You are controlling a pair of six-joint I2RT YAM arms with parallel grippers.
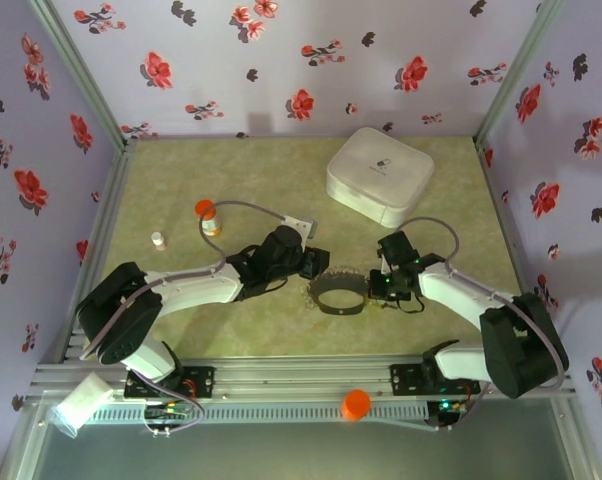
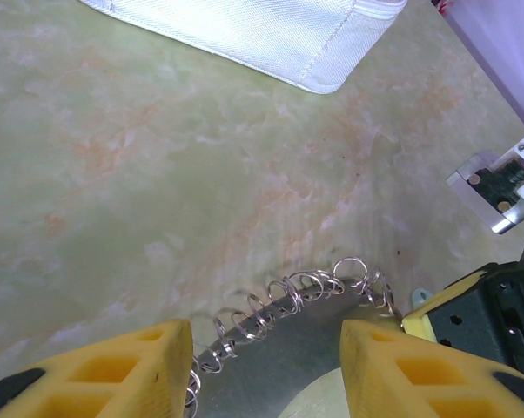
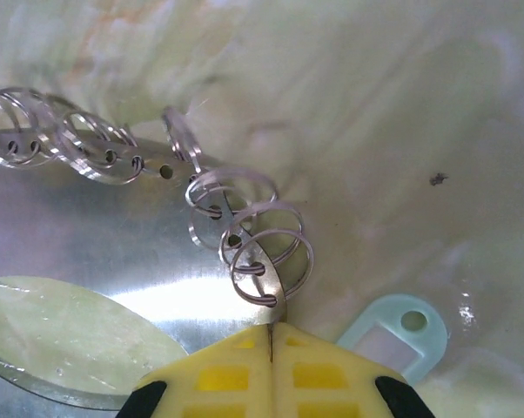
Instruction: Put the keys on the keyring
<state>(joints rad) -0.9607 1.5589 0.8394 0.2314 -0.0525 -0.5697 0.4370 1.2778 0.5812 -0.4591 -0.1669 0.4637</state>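
- Keyring (image 1: 338, 297): flat grey metal band bent into a loop, with a punched row of holes along its edge; many small silver wire rings (image 3: 262, 252) are threaded through them.
- Position: flat on the table (image 1: 231, 170), front centre, between the two grippers.
- Right gripper (image 3: 271, 335): yellow pads pressed fully together, with the end of the metal band at the seam.
- Left gripper (image 2: 262, 374): fingers roughly half apart, held well above the table and gripping nothing.
- Pale blue tag (image 3: 393, 335) with a hole lies just beside the right pads.
- Surface: green marbled mat. White rounded-square box (image 1: 379, 175) is at the back right and an orange-capped vial (image 1: 208, 215) at the left.
- Enclosure: lilac walls (image 1: 281, 70) printed with red and black flowers.
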